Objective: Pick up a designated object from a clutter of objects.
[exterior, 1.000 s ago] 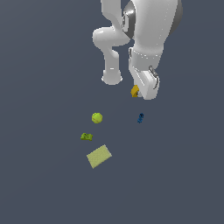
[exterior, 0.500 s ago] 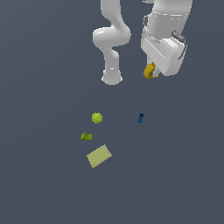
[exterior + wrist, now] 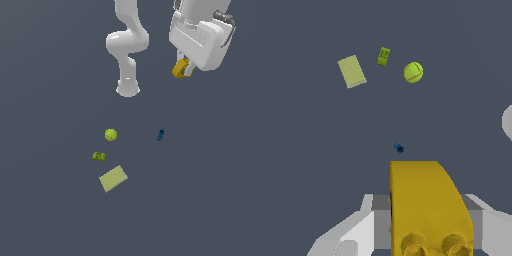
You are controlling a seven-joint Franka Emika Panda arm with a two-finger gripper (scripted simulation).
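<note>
The orange-yellow lump [image 3: 180, 68], smooth and curved with two round bumps on one end, is clenched in the white end effector [image 3: 183, 69], high above the dark grey counter [image 3: 50, 215]. Four items lie below: one fuzzy lime-green ball [image 3: 111, 134], one small green lump [image 3: 99, 156] at its 7 o'clock, one flat pale yellow-green rectangle [image 3: 113, 178], and one blue piece [image 3: 160, 135] at the ball's 3 o'clock.
</note>
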